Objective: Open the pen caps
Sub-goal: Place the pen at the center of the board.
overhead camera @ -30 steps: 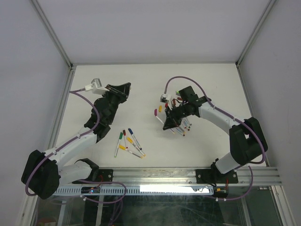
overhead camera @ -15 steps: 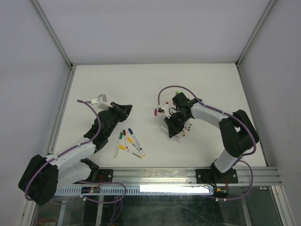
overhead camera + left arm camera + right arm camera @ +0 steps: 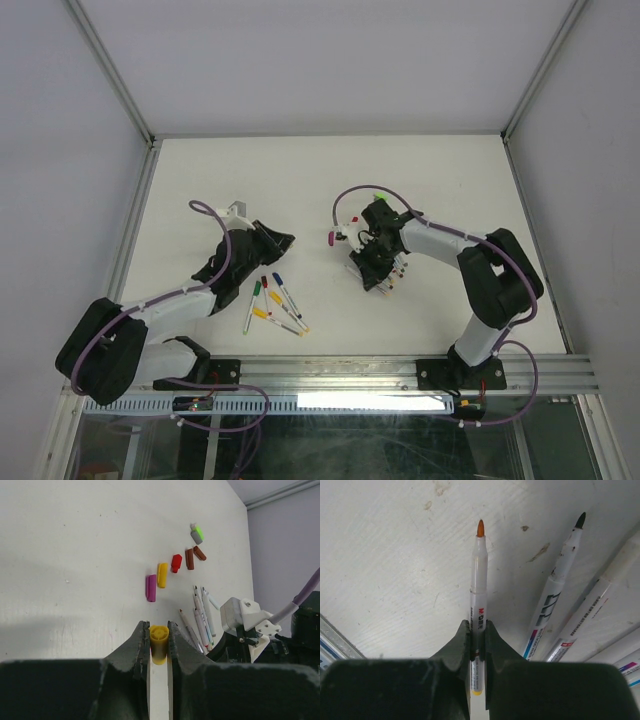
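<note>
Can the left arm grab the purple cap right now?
Probably not yet: the left gripper is shut on a yellow cap. Otherwise the way to the purple cap looks free.

**White table, pens and loose caps**

The white table [image 3: 440, 170] carries a loose fan of capped pens [image 3: 274, 304] at lower centre of the overhead frame. A bundle of uncapped pens [image 3: 201, 619] lies to their right. In the left wrist frame, loose pen caps [image 3: 162, 574] form a slanting row at upper right: purple, yellow, red, two dark red, green. In the right wrist frame the surface looks scuffed, and a black-tipped pen [image 3: 559, 590] lies flat on it.
</note>
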`<action>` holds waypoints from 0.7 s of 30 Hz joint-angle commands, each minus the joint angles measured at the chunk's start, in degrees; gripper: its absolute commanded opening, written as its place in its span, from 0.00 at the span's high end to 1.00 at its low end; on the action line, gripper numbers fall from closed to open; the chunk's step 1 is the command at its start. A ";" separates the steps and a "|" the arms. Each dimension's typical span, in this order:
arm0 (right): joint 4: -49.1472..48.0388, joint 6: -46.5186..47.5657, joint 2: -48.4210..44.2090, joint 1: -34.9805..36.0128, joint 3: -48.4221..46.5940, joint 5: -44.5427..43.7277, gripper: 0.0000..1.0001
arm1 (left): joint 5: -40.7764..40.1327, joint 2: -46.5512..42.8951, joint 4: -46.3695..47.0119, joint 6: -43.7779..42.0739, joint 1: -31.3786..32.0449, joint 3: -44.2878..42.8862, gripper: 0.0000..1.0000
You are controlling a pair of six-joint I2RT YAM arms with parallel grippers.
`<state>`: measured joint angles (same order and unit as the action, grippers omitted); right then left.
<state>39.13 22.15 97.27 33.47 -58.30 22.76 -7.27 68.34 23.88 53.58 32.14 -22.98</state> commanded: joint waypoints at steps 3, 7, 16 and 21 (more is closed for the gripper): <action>-3.55 -2.17 0.92 1.01 -1.99 -5.23 0.96 | 3.78 4.32 -0.18 0.09 -0.59 -5.28 1.00; -4.21 -2.21 1.24 1.67 -1.99 -7.43 0.93 | 3.94 7.15 -1.72 0.55 -0.50 -6.83 1.00; -4.53 -2.20 1.25 2.13 -1.97 -9.71 0.83 | 4.94 11.24 -2.55 0.63 -0.60 -9.06 1.00; -4.67 -2.08 1.26 2.32 -1.90 -10.75 0.79 | 5.80 13.04 -2.87 0.69 -0.50 -10.22 1.00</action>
<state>36.05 19.79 97.89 35.33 -59.20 15.38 -3.81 80.53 20.23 53.65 32.14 -30.30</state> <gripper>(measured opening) 0.199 0.114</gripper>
